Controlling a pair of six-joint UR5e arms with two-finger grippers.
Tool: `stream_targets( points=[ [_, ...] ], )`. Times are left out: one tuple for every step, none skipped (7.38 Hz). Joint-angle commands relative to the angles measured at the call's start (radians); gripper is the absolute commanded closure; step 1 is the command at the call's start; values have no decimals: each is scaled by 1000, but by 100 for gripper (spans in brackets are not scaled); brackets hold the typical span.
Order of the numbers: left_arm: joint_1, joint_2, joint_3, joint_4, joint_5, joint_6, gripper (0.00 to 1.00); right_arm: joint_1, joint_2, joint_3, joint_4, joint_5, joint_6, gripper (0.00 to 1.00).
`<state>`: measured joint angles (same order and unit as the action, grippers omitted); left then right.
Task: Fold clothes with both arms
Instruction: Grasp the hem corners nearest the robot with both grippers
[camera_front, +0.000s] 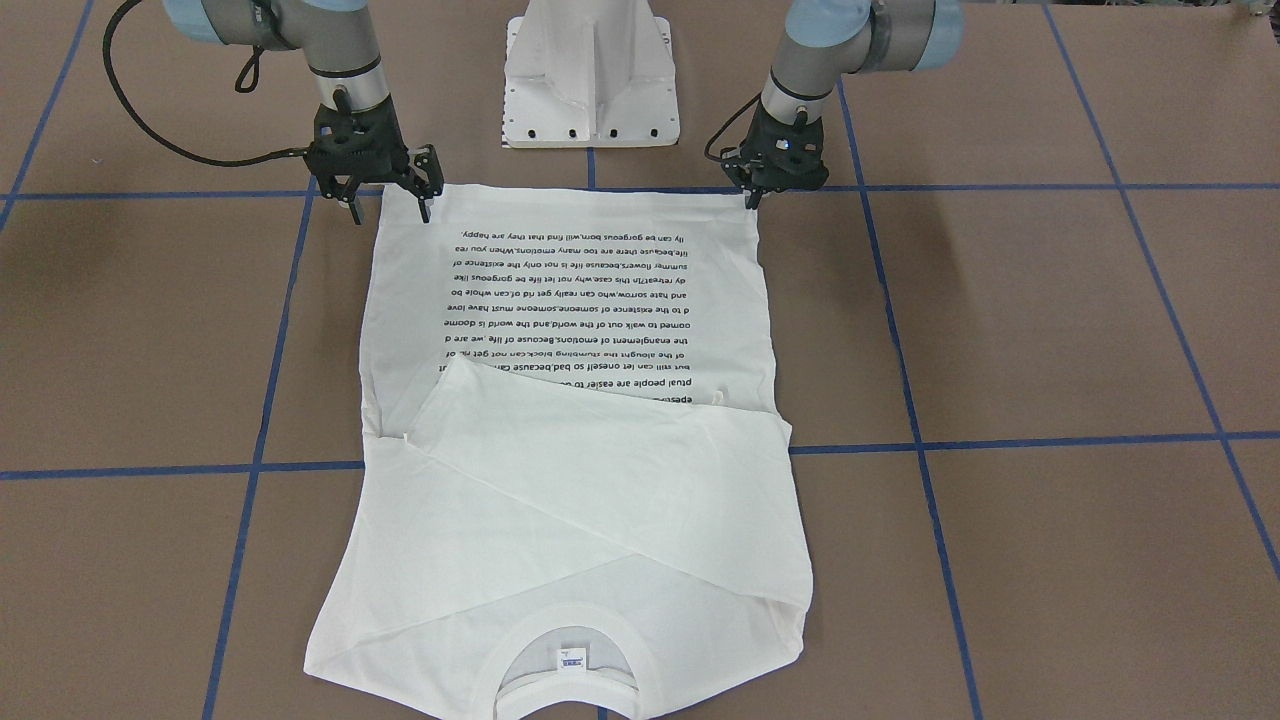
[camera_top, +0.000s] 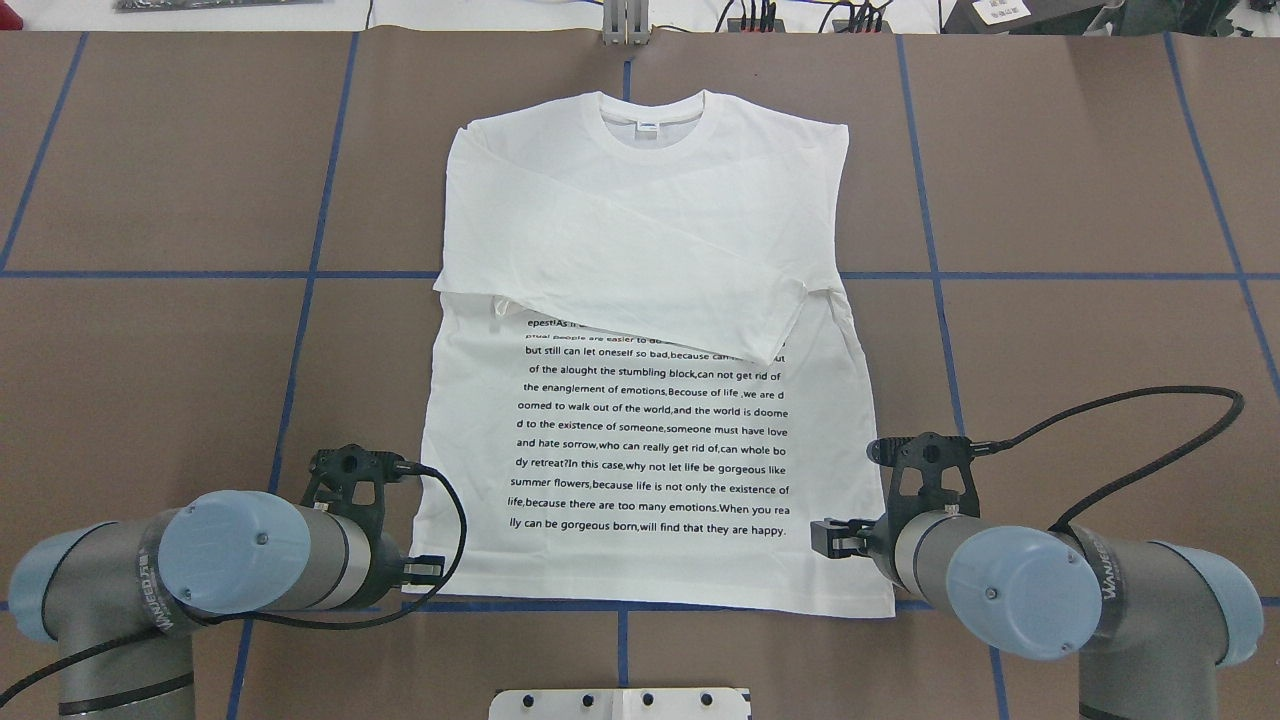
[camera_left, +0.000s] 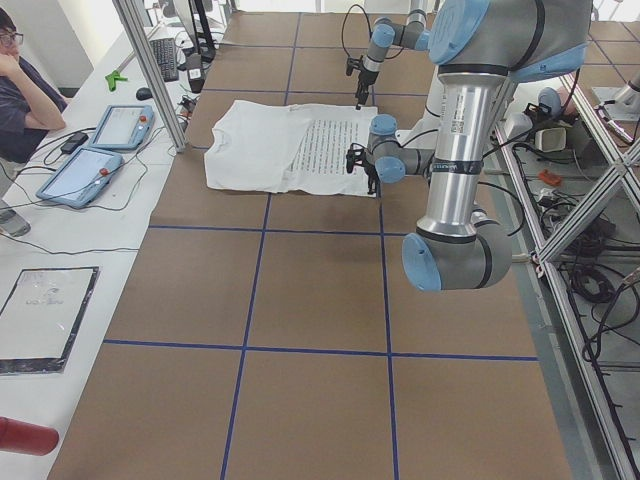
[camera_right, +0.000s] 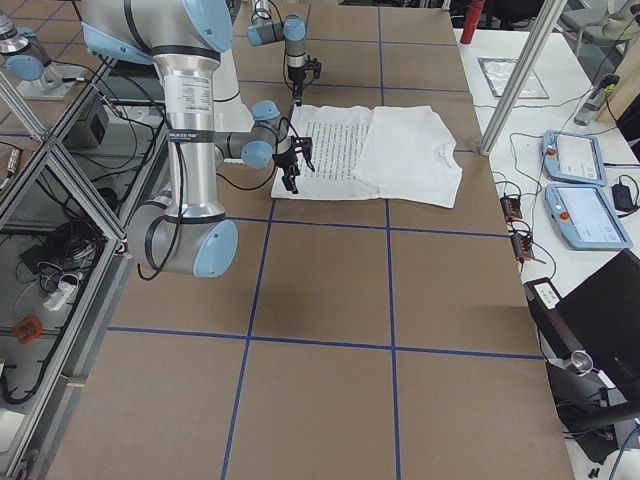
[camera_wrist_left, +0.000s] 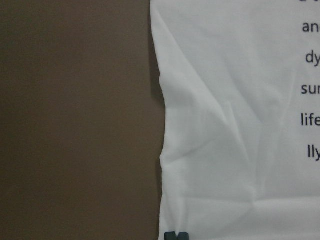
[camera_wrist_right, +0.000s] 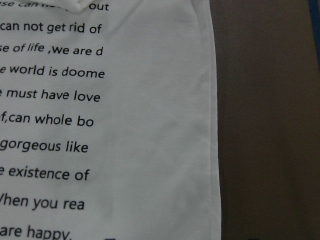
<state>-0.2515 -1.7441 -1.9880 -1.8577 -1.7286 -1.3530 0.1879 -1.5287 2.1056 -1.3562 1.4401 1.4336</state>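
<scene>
White shirt (camera_wrist_left: 225, 150) fills the right half of my left wrist view. At the bottom edge of that view my left pincer (camera_wrist_left: 176, 236) has its tips pressed together on one hem corner, with creases in the cloth running toward them. My right pincer (camera_front: 390, 212) is spread and straddles the other hem corner, one finger above the bare worktop (camera_front: 1050, 320) and the other above the cloth. The shirt lies flat with its printed side up, hem toward me and collar (camera_front: 565, 655) at the far end. Both sleeves (camera_top: 640, 250) are folded across the chest and cover the top lines of the text (camera_top: 650, 440). Each pincer stands at the hem end, well apart from the collar. The worktop is brown and marked into squares by blue tape (camera_front: 1000, 187). A white base (camera_front: 592, 80) stands between my arms, just behind the hem. Past the collar end, off the worktop, a person (camera_left: 20, 90) sits beside two tablets (camera_left: 85, 175).
</scene>
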Motion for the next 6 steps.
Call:
stream_targets(
  points=[
    [0, -2, 0, 0, 0, 0, 100, -71, -72, 59, 0, -46, 59, 13],
    [0, -2, 1, 0, -3, 0, 100, -115, -77, 60, 0, -88, 98, 16],
    [0, -2, 1, -1, -3, 0, 100, -151, -82, 60, 0, -127, 111, 19],
    [0, 0, 0, -1, -3, 0, 100, -168, -85, 57, 0, -147, 122, 24],
    [0, 0, 0, -1, -5, 0, 100, -176, -85, 51, -1, -159, 122, 26],
    [0, 0, -3, -1, -5, 0, 100, -180, -84, 38, -1, -177, 122, 28]
  ],
)
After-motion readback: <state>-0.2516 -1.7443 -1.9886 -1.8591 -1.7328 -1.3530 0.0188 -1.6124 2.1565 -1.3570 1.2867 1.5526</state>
